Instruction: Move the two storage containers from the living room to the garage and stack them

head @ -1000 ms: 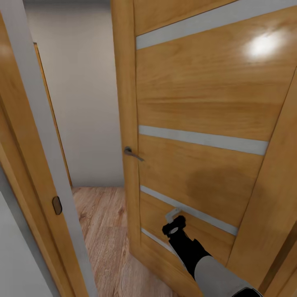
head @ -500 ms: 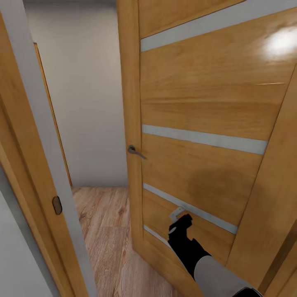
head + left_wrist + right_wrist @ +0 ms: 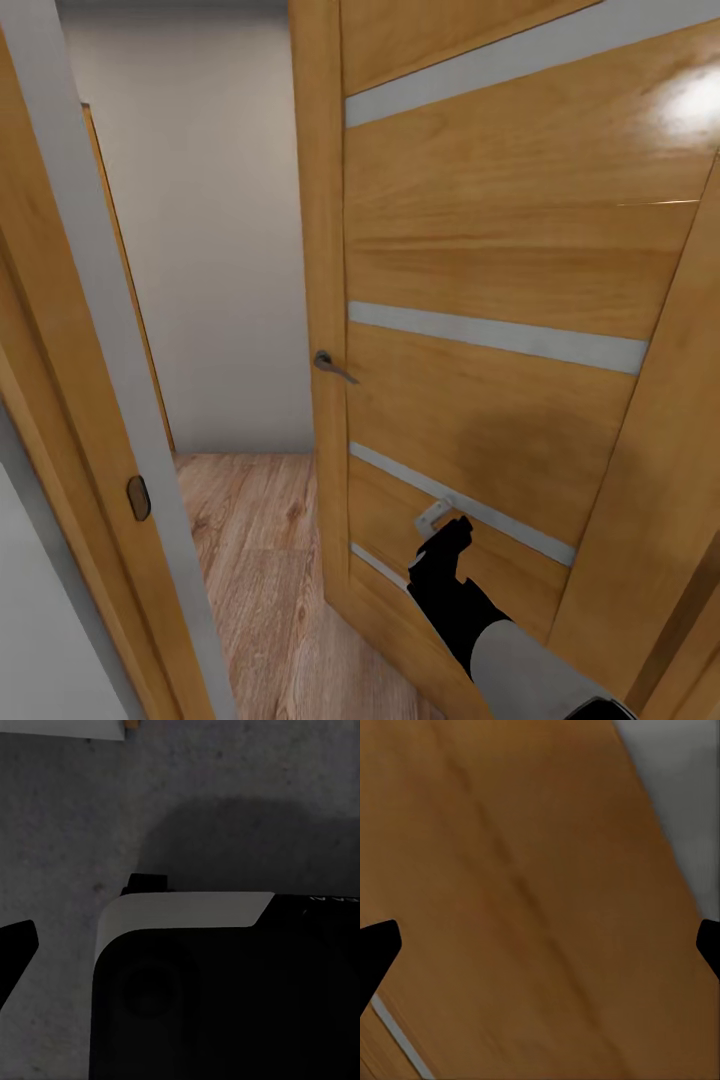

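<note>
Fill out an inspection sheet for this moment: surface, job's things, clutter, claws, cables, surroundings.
Surface: light wood plank floor runs through the doorway; the left wrist view shows dark grey speckled ground.
Job's things: the wooden door.
Clutter: nothing seen.
Claws: right claw is at the lower part of the wooden door, by one of its pale strips; the right wrist view shows its two dark fingertips set wide apart over wood, so open. Left claw: one dark fingertip shows; open or shut cannot be told.
Cables: nothing seen.
Surroundings: door ajar, metal lever handle at its edge; wooden door frame with a latch plate; plain pale wall beyond.
</note>
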